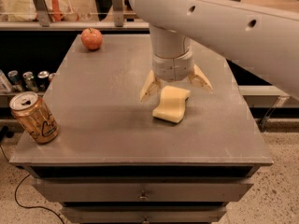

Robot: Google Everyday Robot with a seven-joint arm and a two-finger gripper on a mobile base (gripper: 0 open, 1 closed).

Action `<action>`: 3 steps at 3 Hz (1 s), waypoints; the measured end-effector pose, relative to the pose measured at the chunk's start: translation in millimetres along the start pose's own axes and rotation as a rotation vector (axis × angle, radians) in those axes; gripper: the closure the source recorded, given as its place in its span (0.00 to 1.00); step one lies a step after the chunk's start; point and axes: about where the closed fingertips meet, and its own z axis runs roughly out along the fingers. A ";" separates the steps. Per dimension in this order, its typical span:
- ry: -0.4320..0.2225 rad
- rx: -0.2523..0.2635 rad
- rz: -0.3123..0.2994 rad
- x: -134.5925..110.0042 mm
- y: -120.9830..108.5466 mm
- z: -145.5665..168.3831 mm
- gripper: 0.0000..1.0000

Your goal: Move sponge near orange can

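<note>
The pale yellow sponge (172, 104) lies flat on the grey table top (103, 101), right of centre. My gripper (175, 84) hangs just above the sponge's far end, its cream fingers (150, 86) spread wide to either side of it, open and empty. The orange can (35, 117) stands upright at the table's front left corner, well apart from the sponge.
A red apple (92, 38) sits at the table's back left. Several small silver cans (28, 80) stand on a lower shelf left of the table. Drawers (140, 190) lie below the table's front edge. My big white arm (219, 22) crosses the upper right.
</note>
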 end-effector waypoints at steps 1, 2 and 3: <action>0.000 -0.060 0.170 3.0 7.8 -0.9 0.00; 0.011 -0.094 0.264 3.7 15.3 0.6 0.00; 0.024 -0.120 0.298 4.6 23.2 6.4 0.00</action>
